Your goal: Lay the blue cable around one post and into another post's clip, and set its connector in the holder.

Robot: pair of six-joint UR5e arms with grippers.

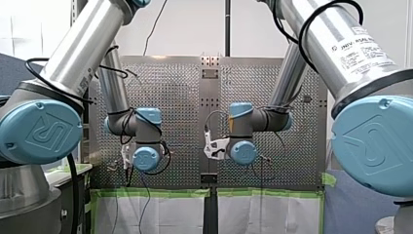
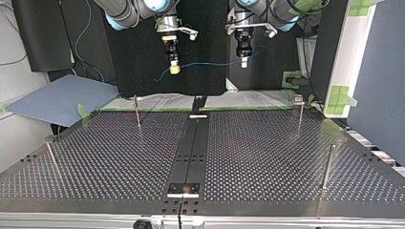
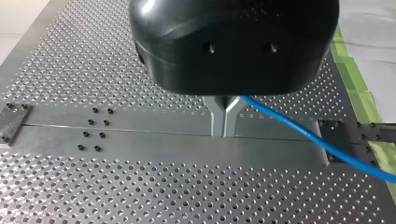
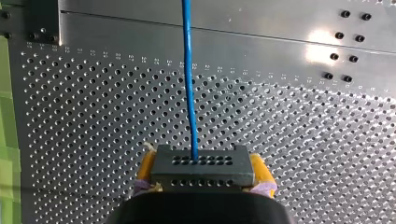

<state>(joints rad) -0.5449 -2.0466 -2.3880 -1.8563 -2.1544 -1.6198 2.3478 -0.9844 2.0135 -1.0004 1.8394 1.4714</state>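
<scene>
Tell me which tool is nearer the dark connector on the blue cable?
My right. My right tool grips the connector between yellow pads; my left tool pinches the blue cable farther along, apart from it.

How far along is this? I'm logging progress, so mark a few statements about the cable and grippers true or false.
1. My right gripper holds the connector between yellow pads. True.
2. The blue cable is looped around a post. False: it hangs in the air between the two grippers, touching no post.
3. My left gripper is shut on the blue cable. True.
4. The connector sits on the table. False: my right gripper holds it above the table.
</scene>
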